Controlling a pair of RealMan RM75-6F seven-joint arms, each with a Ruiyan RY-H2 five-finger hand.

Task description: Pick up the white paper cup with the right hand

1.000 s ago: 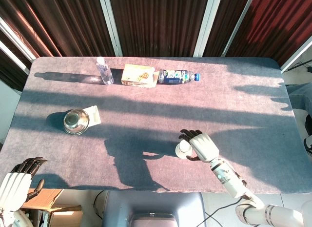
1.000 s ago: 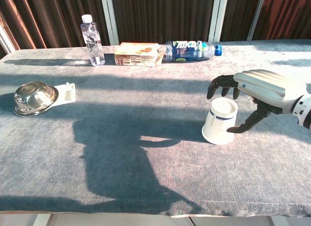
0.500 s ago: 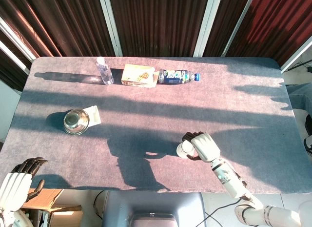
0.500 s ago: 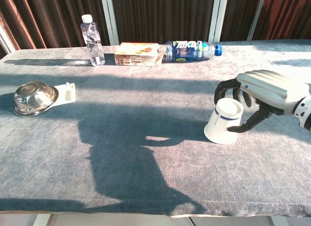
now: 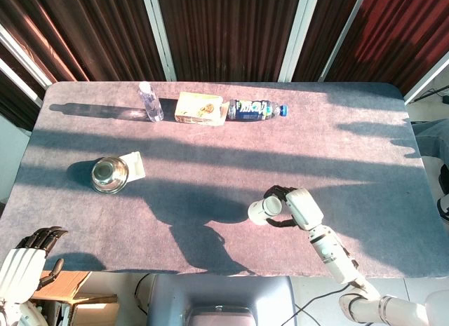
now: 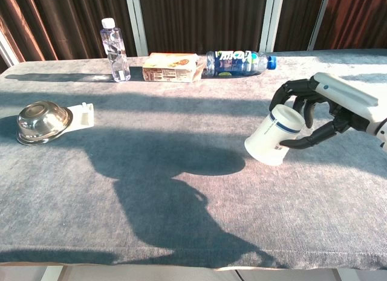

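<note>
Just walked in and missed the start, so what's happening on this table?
The robot's right hand holds the white paper cup by its base end, fingers wrapped around it. The cup is tilted, and its shadow suggests it is off the gray table. The left hand rests idle off the table's near corner.

A grey table [image 5: 365, 130] stands before dark red curtains [image 5: 224, 31] with white posts [image 5: 158, 31]; sunlight makes long shadows.
</note>
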